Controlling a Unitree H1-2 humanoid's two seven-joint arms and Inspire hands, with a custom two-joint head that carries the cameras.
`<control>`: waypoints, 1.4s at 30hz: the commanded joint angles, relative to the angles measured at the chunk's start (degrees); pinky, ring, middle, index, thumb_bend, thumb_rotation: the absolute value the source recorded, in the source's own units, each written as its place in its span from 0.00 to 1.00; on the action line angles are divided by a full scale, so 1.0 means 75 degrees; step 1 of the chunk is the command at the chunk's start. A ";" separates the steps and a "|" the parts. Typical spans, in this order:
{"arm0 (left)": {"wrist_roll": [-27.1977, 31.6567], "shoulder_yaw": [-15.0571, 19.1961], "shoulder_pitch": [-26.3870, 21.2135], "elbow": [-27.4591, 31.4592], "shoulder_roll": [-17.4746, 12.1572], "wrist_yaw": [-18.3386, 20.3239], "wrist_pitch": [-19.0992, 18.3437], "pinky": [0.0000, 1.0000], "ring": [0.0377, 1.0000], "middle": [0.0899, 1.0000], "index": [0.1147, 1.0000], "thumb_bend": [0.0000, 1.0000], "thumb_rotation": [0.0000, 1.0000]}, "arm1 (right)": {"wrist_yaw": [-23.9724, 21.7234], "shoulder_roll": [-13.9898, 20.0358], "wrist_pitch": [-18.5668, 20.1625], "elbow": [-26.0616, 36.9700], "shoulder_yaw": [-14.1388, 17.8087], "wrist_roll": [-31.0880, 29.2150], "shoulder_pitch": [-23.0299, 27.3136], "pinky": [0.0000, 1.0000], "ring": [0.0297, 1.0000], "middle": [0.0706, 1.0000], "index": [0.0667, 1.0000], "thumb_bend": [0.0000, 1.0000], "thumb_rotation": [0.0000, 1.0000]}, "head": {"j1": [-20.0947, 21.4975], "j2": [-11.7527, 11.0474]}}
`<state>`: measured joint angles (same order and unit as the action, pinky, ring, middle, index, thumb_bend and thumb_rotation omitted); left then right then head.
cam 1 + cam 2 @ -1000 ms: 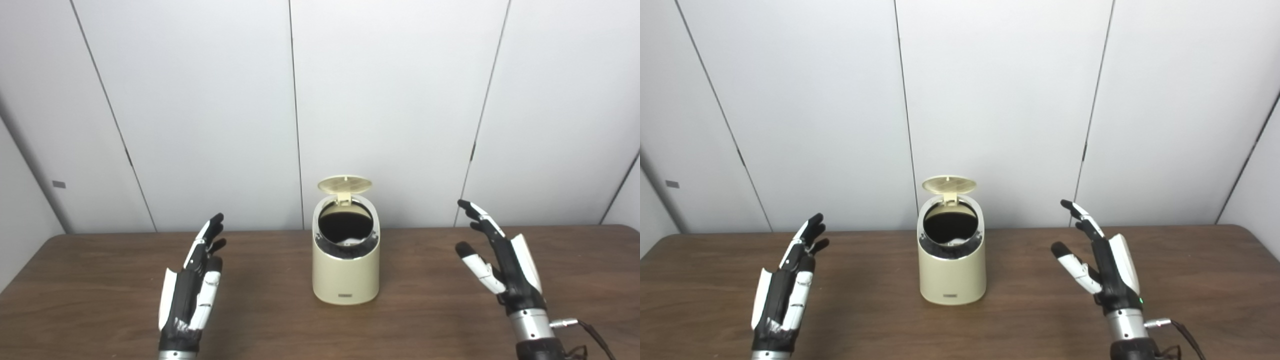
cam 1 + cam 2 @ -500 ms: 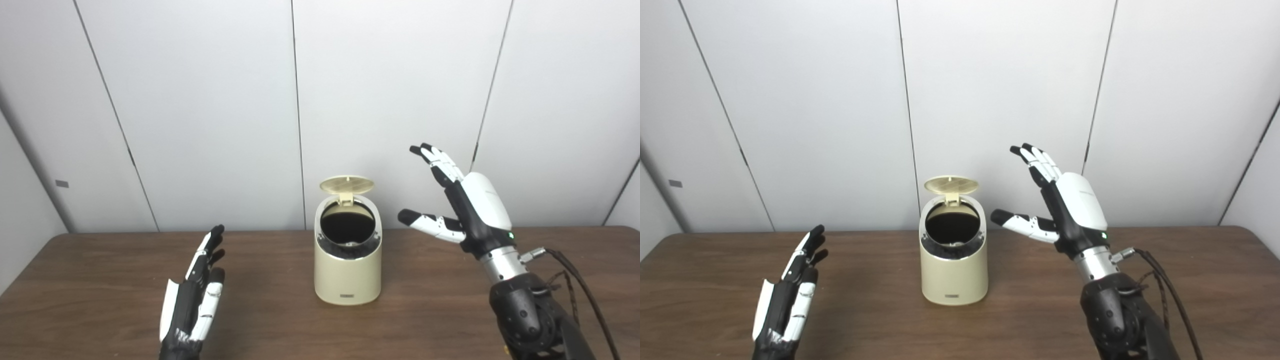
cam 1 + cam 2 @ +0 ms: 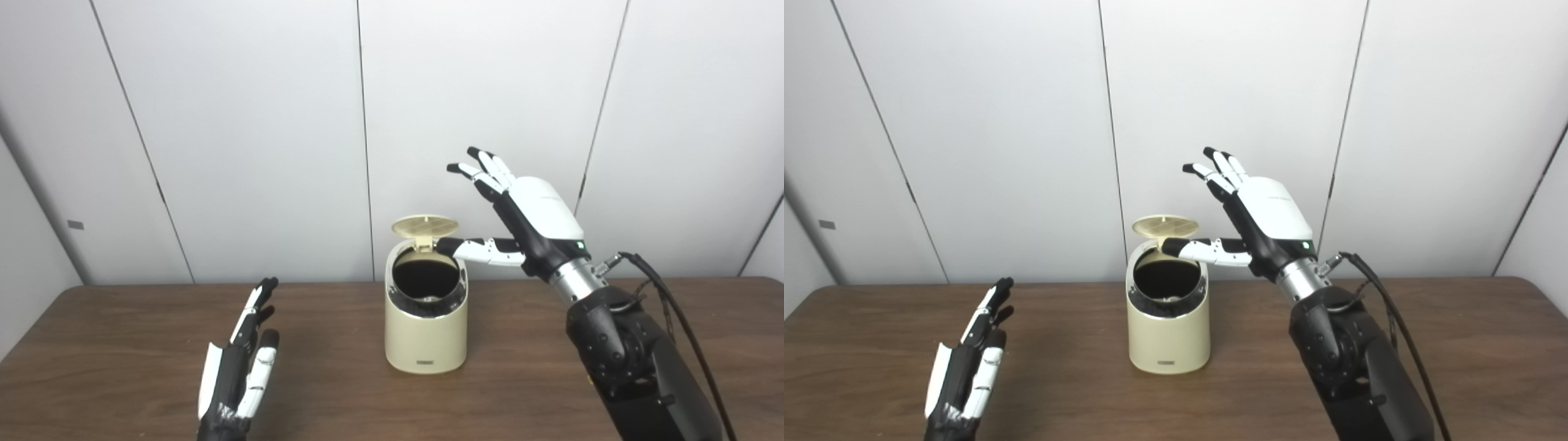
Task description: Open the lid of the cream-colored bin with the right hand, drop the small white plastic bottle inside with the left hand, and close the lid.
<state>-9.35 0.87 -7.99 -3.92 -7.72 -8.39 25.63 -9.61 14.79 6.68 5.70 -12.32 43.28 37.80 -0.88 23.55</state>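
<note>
The cream-colored bin (image 3: 425, 334) stands in the middle of the table with its round lid (image 3: 424, 225) tipped up and back. Its dark mouth faces me. A small pale shape, possibly the white bottle (image 3: 432, 299), shows low inside the opening. My right hand (image 3: 520, 217) is raised to the right of the lid, open with fingers spread, its thumb reaching to the bin's upper rim just below the lid. My left hand (image 3: 239, 373) rests open and holding nothing over the table at the front left, well apart from the bin.
The brown wooden table (image 3: 122, 343) runs the full width of the view. White wall panels (image 3: 245, 122) stand close behind the bin. A black cable (image 3: 667, 306) trails from my right forearm.
My right hand has risen from table height at the right and swung left toward the open lid, its thumb now at the bin's rim. The left hand has sunk slightly. The lid stays up.
</note>
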 commanded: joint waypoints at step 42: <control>-0.0230 0.0033 -0.0211 0.0493 -0.0066 -0.0125 0.0166 0.89 0.95 0.96 0.91 0.46 0.83 | -0.1069 -0.0029 0.0619 0.0302 -0.0472 -0.0050 0.0197 0.96 1.00 0.99 0.70 0.87 1.00 | 0.0017 0.0101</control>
<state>-10.99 0.87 -8.04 -1.99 -7.58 -9.08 25.63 -18.17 14.59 11.31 5.82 -16.65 43.08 37.49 -0.70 24.26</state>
